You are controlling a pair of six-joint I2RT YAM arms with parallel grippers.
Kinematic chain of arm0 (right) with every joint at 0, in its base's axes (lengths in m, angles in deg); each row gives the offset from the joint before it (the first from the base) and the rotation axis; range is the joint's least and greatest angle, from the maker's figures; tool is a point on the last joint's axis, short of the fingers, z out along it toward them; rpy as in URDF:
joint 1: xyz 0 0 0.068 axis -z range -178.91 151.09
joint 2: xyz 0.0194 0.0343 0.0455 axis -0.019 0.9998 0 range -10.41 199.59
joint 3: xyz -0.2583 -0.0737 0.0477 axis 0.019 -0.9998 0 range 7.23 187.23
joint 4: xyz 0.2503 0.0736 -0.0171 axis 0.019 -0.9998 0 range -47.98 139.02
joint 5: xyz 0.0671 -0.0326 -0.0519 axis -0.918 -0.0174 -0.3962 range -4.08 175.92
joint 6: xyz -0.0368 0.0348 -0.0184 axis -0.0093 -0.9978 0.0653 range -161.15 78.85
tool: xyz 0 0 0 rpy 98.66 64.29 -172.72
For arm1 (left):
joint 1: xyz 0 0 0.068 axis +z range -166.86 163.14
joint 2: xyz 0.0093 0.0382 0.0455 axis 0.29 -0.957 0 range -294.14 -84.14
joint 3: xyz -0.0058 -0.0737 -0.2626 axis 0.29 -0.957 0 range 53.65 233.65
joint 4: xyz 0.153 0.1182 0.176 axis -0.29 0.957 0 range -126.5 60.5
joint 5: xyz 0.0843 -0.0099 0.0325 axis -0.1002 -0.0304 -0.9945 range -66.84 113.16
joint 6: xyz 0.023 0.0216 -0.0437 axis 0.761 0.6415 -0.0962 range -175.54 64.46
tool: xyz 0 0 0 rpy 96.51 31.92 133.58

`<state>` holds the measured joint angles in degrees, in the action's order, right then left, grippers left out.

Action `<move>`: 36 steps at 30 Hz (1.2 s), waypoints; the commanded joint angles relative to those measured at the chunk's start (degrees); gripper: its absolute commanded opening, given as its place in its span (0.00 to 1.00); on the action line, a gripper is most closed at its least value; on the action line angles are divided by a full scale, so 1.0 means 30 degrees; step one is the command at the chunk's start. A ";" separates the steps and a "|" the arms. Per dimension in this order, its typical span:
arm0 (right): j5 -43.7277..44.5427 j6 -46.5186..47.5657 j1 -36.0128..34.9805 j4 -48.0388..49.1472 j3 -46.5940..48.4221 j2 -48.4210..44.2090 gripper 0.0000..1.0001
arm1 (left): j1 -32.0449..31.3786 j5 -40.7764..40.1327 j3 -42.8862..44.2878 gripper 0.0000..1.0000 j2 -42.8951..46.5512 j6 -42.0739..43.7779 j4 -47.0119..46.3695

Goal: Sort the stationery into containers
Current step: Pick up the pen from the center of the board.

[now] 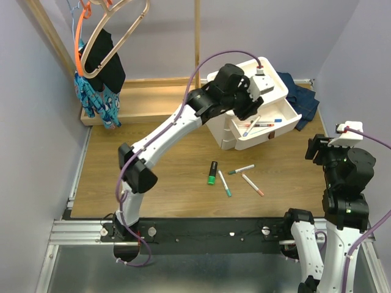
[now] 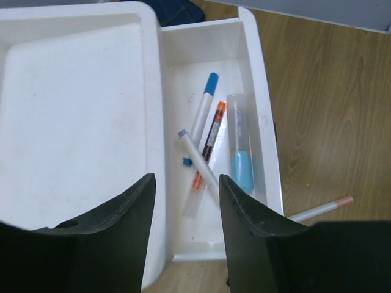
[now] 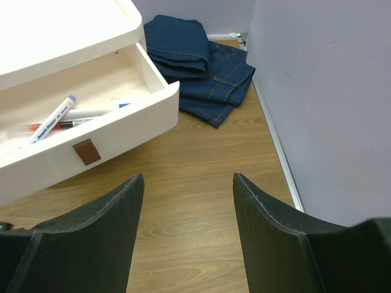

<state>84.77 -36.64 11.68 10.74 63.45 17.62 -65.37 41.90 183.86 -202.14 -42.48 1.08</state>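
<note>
White plastic drawer unit (image 1: 227, 131) stands at the back right of the wooden table (image 1: 159, 177), its top drawer (image 2: 259, 91) pulled out. The left gripper (image 2: 186, 180) hangs right over that drawer, fingers apart with nothing between them. In the drawer lie a blue-capped marker (image 2: 203, 107), an orange pen (image 2: 209, 143), a pale blue tube (image 2: 240, 143) along the outer wall, and a white marker (image 2: 198, 160) crossing the orange pen. Out on the table in front of the unit are a thick black-and-green marker (image 1: 212, 173), a green-capped marker (image 1: 225, 183), a slim marker (image 1: 241, 169) and an orange-capped marker (image 1: 252, 184). The right gripper (image 3: 186, 177) hovers off to the right of the drawer front, fingers spread and empty, with folded jeans (image 3: 195, 61) beyond.
</note>
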 commanded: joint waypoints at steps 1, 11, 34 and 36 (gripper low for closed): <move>-0.0057 -0.0128 0.0132 0.0428 0.0036 0.0090 0.68 | -0.0060 -0.5182 -0.3858 0.56 0.5631 -0.1098 -0.1593; -0.0496 -0.0010 0.0162 0.0427 -0.0052 0.0382 0.68 | 0.0262 -1.0113 -1.5833 0.86 1.0184 -0.7129 0.1707; -0.0585 0.0663 0.0542 -0.1536 0.1180 0.0529 0.68 | -0.1230 -0.9177 -2.3922 0.77 0.8102 -1.1472 -0.8425; -0.0555 0.0693 0.0572 -0.1623 0.1267 0.0529 0.68 | -0.1583 -0.9294 -2.3980 0.77 0.7839 -1.1472 -0.8543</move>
<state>83.64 -35.31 12.79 8.09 65.31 19.08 -67.75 15.65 112.52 -177.07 -75.42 -20.55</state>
